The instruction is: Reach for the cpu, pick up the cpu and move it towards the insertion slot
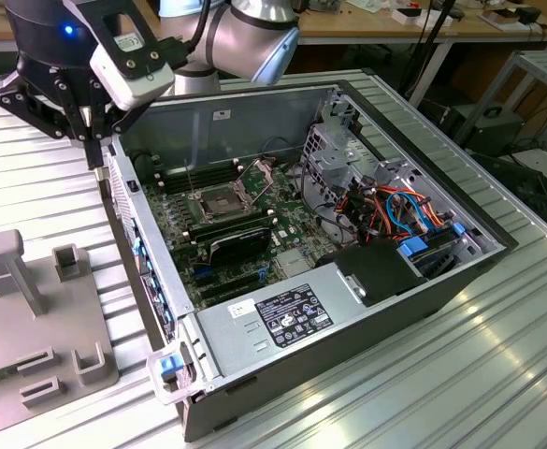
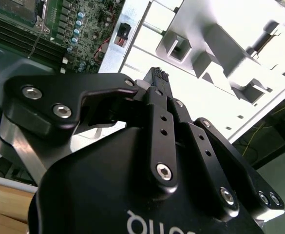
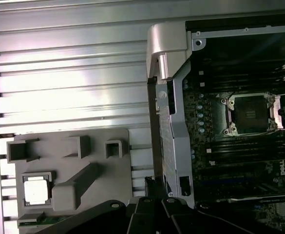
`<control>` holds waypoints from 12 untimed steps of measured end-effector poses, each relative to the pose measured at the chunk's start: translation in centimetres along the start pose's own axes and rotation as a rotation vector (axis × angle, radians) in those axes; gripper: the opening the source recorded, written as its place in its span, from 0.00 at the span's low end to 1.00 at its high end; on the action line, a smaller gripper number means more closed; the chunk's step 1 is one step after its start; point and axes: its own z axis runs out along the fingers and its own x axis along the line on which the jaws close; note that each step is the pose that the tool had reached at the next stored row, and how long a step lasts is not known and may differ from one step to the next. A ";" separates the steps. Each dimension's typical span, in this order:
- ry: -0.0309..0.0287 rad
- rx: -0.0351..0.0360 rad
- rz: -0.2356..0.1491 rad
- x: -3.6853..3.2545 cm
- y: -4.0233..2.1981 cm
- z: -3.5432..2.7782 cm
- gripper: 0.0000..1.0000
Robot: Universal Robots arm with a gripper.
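Gripper point(image 1: 93, 150): hanging over the ribbed table point(image 1: 39, 178), just outside the open computer case point(image 1: 245, 112), on the exterior view's left.
Fingers point(image 2: 158, 97): pressed together tip to tip, nothing pinched between them (clearest in the second wrist view).
Chip point(image 3: 36, 189): pale and square, lying flat in a square pocket of the grey fixture point(image 3: 118, 175), seen in the first wrist view.
Chip versus gripper: well apart, no contact. Raised blocks of the fixture standing between the two, gripper tips over the strip between fixture and case wall.
Fixture: flat on the table, beside the case and outside it.
Socket point(image 1: 219, 201): inside the case on the green board point(image 1: 170, 217), silver frame, dark centre showing, long memory slots point(image 3: 244, 146) running alongside.
Socket versus gripper: beyond the case wall, apart from the tips. Chip on one side of the gripper, socket on the other.
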 end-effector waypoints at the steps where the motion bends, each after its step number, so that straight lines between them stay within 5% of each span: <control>1: 0.0002 0.0000 0.000 0.10 -0.01 0.00 0.11; 12: 0.0010 0.0001 0.000 0.83 -0.06 0.04 0.11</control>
